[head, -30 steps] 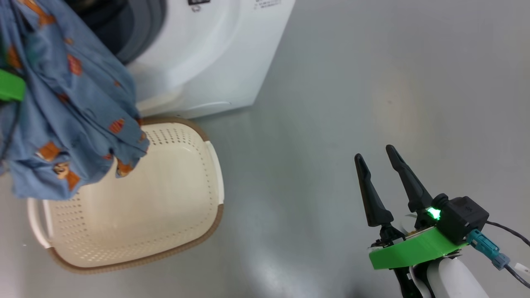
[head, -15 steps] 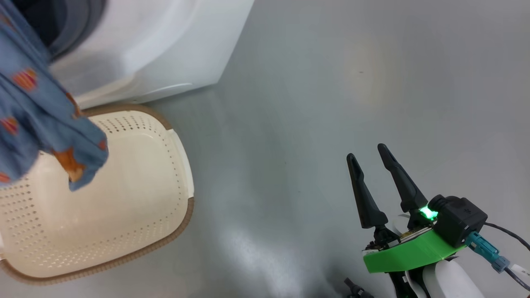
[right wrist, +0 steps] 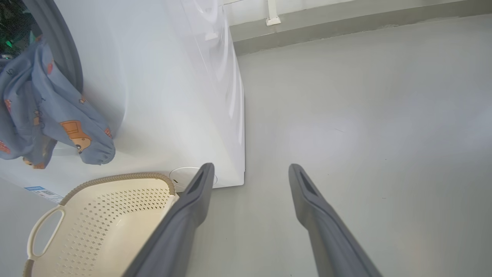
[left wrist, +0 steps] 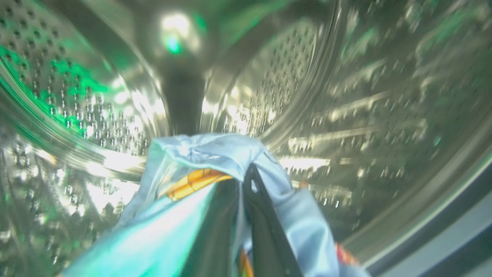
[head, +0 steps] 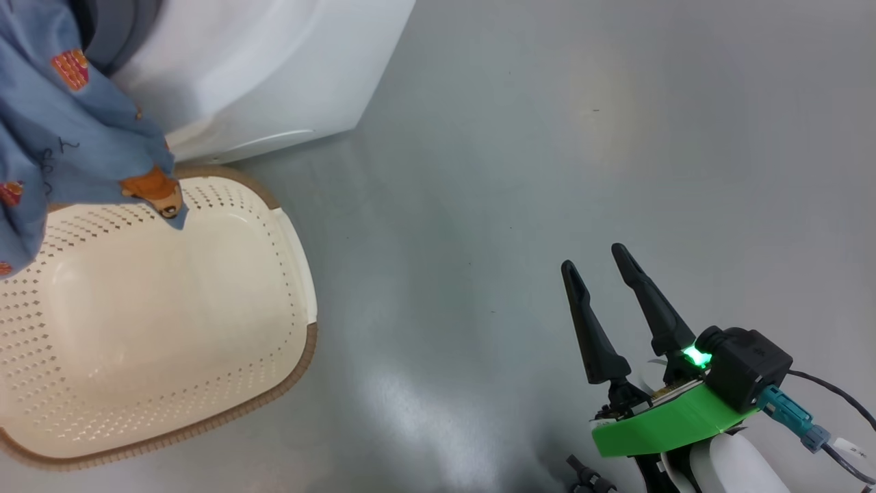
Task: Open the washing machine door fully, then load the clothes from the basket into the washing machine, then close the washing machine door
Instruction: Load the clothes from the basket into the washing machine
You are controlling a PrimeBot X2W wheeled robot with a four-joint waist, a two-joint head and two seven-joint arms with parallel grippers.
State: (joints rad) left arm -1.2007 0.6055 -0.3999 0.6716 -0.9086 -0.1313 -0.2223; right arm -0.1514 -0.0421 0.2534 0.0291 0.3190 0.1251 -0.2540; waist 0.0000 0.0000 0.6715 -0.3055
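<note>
Clothes (left wrist: 215, 152) carried into drum (left wrist: 77, 96), left gripper (left wrist: 246, 181) clamped

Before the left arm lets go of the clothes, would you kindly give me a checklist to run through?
1. The left tool is shut on the clothes: ok.
2. The left tool is inside the drum: ok.
3. All of the clothes are inside the washing machine: not ok. A fold hangs out over the front, above the basket.
4. The basket is emptied: ok, as far as it shows.
5. The right tool is open and apart from everything: ok.
</note>
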